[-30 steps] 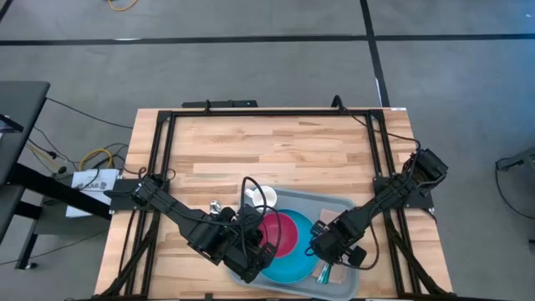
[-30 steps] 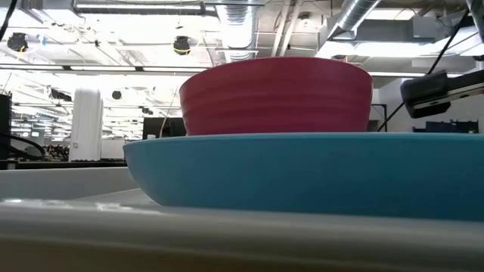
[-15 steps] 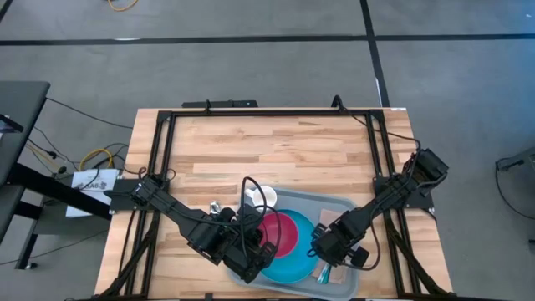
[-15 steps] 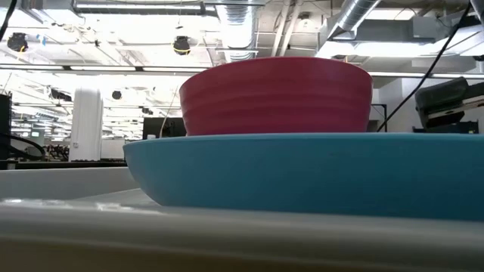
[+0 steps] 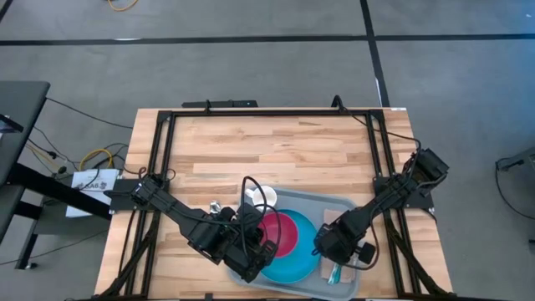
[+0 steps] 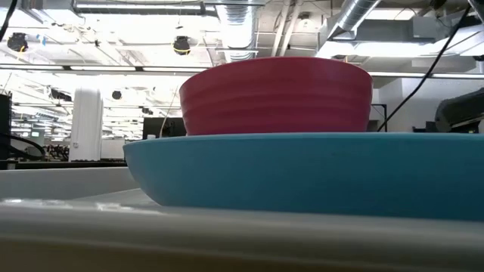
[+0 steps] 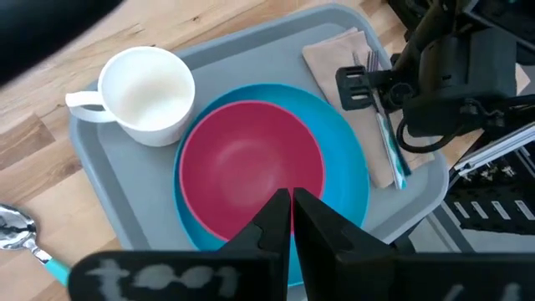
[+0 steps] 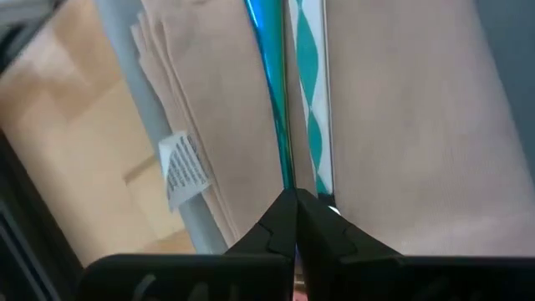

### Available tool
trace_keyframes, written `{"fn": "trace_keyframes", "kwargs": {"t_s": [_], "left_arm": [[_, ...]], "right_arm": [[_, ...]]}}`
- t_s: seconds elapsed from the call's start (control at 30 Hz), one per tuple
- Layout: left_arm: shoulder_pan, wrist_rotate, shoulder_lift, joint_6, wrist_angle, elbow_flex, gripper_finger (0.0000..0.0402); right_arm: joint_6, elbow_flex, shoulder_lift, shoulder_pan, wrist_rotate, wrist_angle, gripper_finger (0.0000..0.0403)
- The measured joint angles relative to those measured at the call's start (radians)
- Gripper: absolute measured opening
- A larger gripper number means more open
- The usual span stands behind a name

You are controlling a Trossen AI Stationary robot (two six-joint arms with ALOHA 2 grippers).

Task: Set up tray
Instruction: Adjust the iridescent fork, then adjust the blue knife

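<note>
The grey tray (image 5: 336, 206) lies near the table's near edge. On it stand a blue plate (image 7: 344, 163) with a red bowl (image 7: 251, 163) in it and a white mug (image 7: 146, 88). A tan napkin (image 8: 393, 109) on the tray's right end carries two teal-handled utensils (image 7: 389, 138). My left gripper (image 7: 291, 205) is shut and hovers above the bowl without touching it. My right gripper (image 8: 295, 202) is shut over the napkin, at the shiny teal handle (image 8: 269, 92). In the low view the plate (image 6: 302, 177) and bowl (image 6: 276, 94) fill the picture. My right gripper's shut fingertips meet one end of the shiny teal handle (image 8: 284, 171), and the handle runs straight on ahead of them. The fingers come from above, slanting down. The utensil lies along the napkin; whether it rests there or hangs just above it I cannot tell.
A teal-handled spoon (image 7: 17, 230) lies on the bare wood left of the tray. A black frame (image 5: 251, 111) runs along the table's edges. The far half of the wooden table (image 5: 276, 150) holds nothing. The two arms stand close together over the tray.
My right gripper has moved a little toward the table's right edge and down toward the napkin, and the teal-handled utensil has shifted with it. My left gripper has stayed above the bowl.
</note>
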Motion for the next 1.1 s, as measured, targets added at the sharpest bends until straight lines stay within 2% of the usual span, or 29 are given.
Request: {"fn": "trace_keyframes", "kwargs": {"t_s": [0.2, 0.63, 0.77, 0.93, 1.1], "left_arm": [[0.009, -0.002, 0.0, -0.01, 0.0, 0.0, 0.0004], [0.015, 0.001, 0.0, -0.013, 0.0, 0.0, 0.0004], [0.017, -0.004, 0.0, -0.013, 0.0, 0.0, 0.0004], [0.017, -0.004, 0.0, -0.013, 0.001, 0.0, 0.0004], [0.017, -0.004, 0.0, -0.012, 0.001, 0.0, 0.0004]], "right_arm": [[-0.075, -0.001, -0.008, -0.005, 0.003, -0.015, 0.0], [-0.095, 0.002, -0.092, -0.003, 0.004, -0.098, 0.0], [-0.096, 0.002, -0.125, -0.003, 0.006, -0.033, 0.0], [-0.106, 0.003, -0.152, -0.003, 0.002, 0.148, 0.0], [-0.228, 0.004, -0.137, 0.017, -0.04, 0.208, 0.0]]}}
